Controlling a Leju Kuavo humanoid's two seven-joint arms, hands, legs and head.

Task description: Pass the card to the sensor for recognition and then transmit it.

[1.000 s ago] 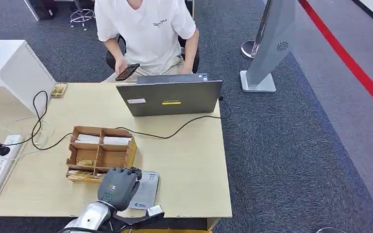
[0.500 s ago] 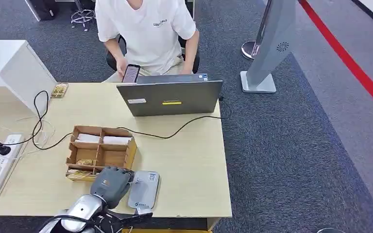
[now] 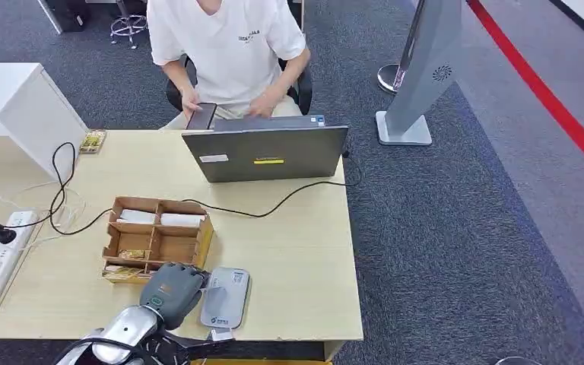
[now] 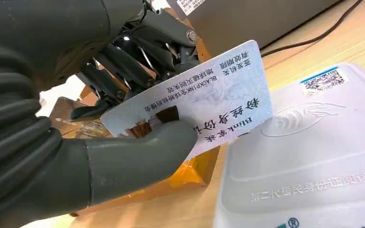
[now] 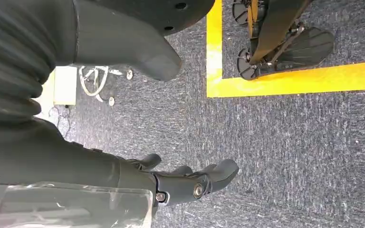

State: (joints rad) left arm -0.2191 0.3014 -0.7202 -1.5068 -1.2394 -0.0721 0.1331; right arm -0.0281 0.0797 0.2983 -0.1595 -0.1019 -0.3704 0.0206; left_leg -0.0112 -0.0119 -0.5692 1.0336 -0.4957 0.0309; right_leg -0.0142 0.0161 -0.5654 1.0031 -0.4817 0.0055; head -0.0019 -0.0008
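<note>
1. The left hand (image 4: 100,118) pinches the card (image 4: 204,99) between thumb and fingers, just over the reader's (image 4: 313,156) edge on the counter (image 3: 296,251).
2. The right hand (image 5: 138,156) hangs above carpet, fingers apart, holding nothing.

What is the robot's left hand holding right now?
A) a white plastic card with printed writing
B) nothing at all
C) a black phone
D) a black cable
A: in the left wrist view the left hand pinches a white plastic card with printed writing between thumb and fingers, beside the flat white card reader on the table.
</note>
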